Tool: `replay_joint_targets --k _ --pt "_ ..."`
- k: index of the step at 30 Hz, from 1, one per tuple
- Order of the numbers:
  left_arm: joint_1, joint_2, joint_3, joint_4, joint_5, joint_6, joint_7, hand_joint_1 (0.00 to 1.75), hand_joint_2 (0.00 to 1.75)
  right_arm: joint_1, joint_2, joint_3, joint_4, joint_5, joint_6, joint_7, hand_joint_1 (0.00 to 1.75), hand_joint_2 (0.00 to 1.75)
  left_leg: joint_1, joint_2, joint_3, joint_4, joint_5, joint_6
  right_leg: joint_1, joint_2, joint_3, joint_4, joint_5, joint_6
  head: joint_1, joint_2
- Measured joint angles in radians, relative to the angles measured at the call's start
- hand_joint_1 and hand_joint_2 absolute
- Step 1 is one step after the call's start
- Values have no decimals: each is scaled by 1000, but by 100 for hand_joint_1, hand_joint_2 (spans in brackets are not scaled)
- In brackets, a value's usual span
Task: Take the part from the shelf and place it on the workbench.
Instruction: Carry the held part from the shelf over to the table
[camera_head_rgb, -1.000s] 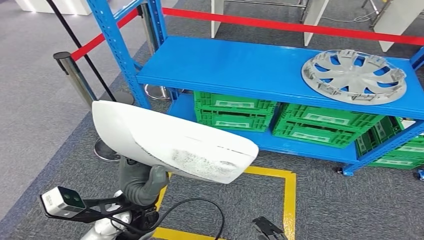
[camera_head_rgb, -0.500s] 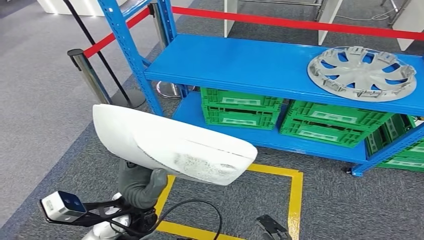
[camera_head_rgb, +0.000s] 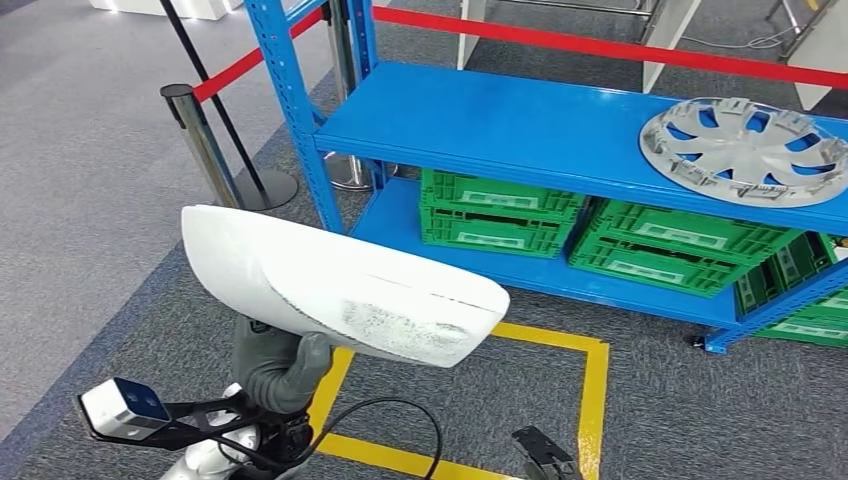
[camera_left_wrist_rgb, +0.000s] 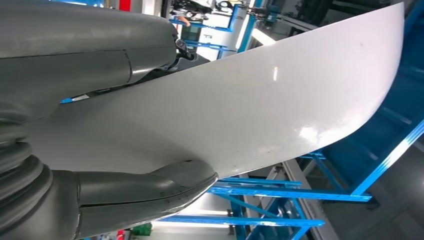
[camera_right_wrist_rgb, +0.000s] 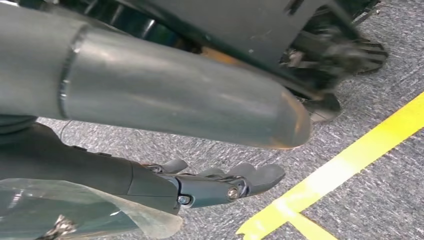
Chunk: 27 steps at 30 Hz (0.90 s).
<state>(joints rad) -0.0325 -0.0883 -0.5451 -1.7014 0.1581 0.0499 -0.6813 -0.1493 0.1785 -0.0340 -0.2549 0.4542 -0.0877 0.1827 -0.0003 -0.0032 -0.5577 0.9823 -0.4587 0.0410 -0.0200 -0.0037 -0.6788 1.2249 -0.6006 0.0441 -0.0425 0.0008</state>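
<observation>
Got the white part (camera_head_rgb: 340, 295) up off the shelf (camera_head_rgb: 520, 130), clamped in my left robot hand (camera_head_rgb: 275, 365), thumb under, fingers over the near end. It's hanging above the carpet by the yellow floor tape (camera_head_rgb: 590, 385), near the shelf's front-left corner. Right robot hand (camera_right_wrist_rgb: 220, 182) empty, fingers loosely apart, pointing at the floor. Workbench not visible yet. Plan: keep the part level, grip firm, long end clear of the blue upright (camera_head_rgb: 300, 130) & stanchion (camera_head_rgb: 200, 140) while turning.
</observation>
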Motion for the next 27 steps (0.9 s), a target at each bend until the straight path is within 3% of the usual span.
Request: replay_joint_targets --k 1,2,5,7,10,12,15,16,17,18,21,23,25,27 --pt "1 0 0 0 0 -1 0 175 175 2 -1 0 0 -2 4 0 0 0 -1 0 -2 2 0 0 0 0 -15 36 -7 2 0 0" --pt "2 0 0 0 0 -3 0 175 175 3 -1 0 0 -5 10 0 0 0 -1 -1 -3 5 0 0 -1 0 -12 34 5 3 0 0" --pt "3 0 0 0 1 -7 0 175 175 2 -2 0 0 -10 23 -3 0 0 -2 -2 -9 21 -7 -11 -5 1 76 -132 87 8 1 0" --pt "2 -1 0 0 6 -10 0 175 175 0 -1 0 0 -11 23 -5 0 0 -6 -3 -19 35 -10 -22 -5 5 111 -198 98 1 0 0" --pt "3 -1 0 0 12 -15 0 175 175 1 -1 0 0 -14 20 -6 0 0 -5 -3 -29 48 -11 -35 -3 6 108 -200 98 -18 -1 0" --pt "3 -1 0 0 14 -17 0 175 175 1 -1 0 0 -19 19 -6 0 0 -3 -2 -48 101 -45 -45 -6 4 108 -202 102 -29 -5 0" --pt "5 -1 1 0 17 -18 0 175 175 1 -1 0 0 -23 18 -6 0 0 1 -1 -118 276 -138 -56 -5 0 104 -202 104 -37 -11 0" --pt "6 -1 1 0 18 -18 0 175 175 2 -1 0 0 -23 18 -6 0 0 2 -1 -134 317 -154 -56 -3 -1 103 -202 104 -38 -10 0" --pt "7 -1 2 0 18 -18 0 175 175 2 -1 0 0 -24 19 -7 0 0 2 -1 -135 323 -149 -54 -2 -2 102 -202 104 -39 -11 0" --pt "7 -1 2 0 18 -18 0 175 175 3 -1 0 0 -24 21 -7 0 0 1 -1 -119 294 -125 -50 -1 -2 103 -202 105 -39 -10 0" --pt "5 -1 2 0 19 -21 0 175 175 1 -1 0 0 -23 42 -6 0 0 -8 15 -29 108 -35 -29 4 -6 105 -201 105 -38 -10 0" --pt "1 -3 3 0 20 -24 0 175 175 -2 1 1 0 -21 55 -1 0 0 -15 28 -6 48 -28 -20 7 -16 101 -201 108 -32 -12 0" --pt "-1 -5 4 0 22 -25 0 175 175 -4 3 2 0 -20 63 5 0 0 -14 16 -8 35 -26 -13 8 -28 97 -203 109 -22 -13 0" --pt "-2 -7 6 0 22 -26 0 175 175 -9 5 4 0 -20 66 7 0 0 -10 2 -8 25 -16 -4 6 -23 85 -182 88 -13 -11 0"
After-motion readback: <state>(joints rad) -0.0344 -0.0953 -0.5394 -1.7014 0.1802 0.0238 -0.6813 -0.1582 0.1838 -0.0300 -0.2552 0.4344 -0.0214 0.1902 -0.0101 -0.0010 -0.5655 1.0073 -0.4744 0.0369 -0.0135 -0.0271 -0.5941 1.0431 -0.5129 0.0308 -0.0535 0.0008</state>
